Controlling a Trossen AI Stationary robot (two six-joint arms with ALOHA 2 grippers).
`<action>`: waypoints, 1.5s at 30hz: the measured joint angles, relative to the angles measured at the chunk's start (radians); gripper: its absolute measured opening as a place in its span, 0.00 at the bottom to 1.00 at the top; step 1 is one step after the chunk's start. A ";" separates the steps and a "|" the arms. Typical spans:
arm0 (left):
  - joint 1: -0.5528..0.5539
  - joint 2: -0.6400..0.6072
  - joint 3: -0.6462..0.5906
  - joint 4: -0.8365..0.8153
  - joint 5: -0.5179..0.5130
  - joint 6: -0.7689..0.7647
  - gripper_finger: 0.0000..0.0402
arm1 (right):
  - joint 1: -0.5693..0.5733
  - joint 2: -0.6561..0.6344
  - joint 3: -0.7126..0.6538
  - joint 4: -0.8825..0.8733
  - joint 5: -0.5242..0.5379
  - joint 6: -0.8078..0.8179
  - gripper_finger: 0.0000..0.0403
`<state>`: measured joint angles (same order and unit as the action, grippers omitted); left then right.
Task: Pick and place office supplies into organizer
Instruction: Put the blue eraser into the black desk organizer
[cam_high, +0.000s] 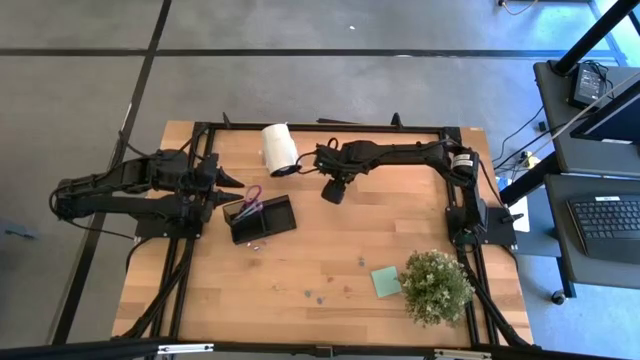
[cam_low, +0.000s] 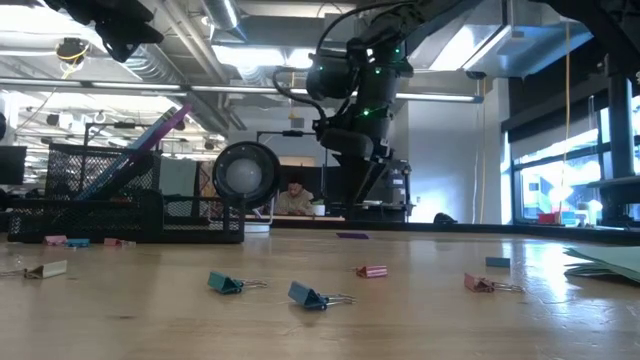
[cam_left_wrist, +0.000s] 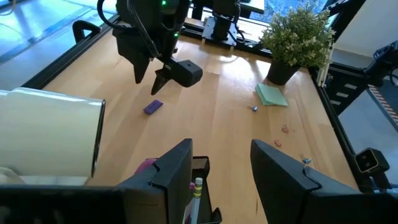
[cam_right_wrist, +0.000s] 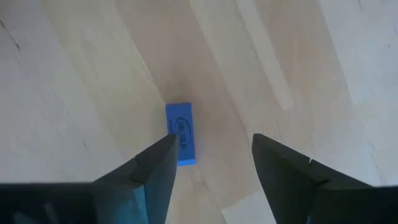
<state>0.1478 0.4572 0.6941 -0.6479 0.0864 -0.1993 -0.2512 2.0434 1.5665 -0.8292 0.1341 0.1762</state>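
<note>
The black organizer (cam_high: 262, 218) sits left of the table's centre, with the purple-handled scissors (cam_high: 252, 196) and a pale pencil (cam_left_wrist: 198, 190) standing in it. My left gripper (cam_left_wrist: 221, 168) is open and hovers over the organizer's left end (cam_high: 236, 182). My right gripper (cam_high: 333, 192) is open and points down over the tiny purple piece (cam_right_wrist: 181, 141), which lies flat on the wood (cam_left_wrist: 153, 107). The fingers stand above it, apart from it. The green sticky-note pad (cam_high: 385, 281) lies near the right front. Small clips (cam_low: 310, 296) are scattered on the near half.
A white cylinder roll (cam_high: 280, 148) lies at the far edge, between the two grippers. A bushy potted plant (cam_high: 436, 287) stands at the near right corner beside the sticky pad. More clips (cam_high: 362, 261) lie on the bare wood between organizer and plant.
</note>
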 joint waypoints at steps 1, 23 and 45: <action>0.000 0.000 0.000 0.000 0.000 0.000 0.39 | 0.000 0.000 0.000 -0.001 0.000 0.003 0.53; 0.000 0.000 0.000 0.000 0.000 -0.024 0.39 | 0.014 0.007 0.000 -0.015 -0.073 -0.025 0.71; 0.000 0.000 0.000 0.000 -0.001 -0.024 0.39 | 0.000 0.128 0.002 0.019 -0.094 -0.106 0.57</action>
<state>0.1474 0.4568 0.6941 -0.6479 0.0858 -0.2229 -0.2516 2.1715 1.5688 -0.8101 0.0400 0.0706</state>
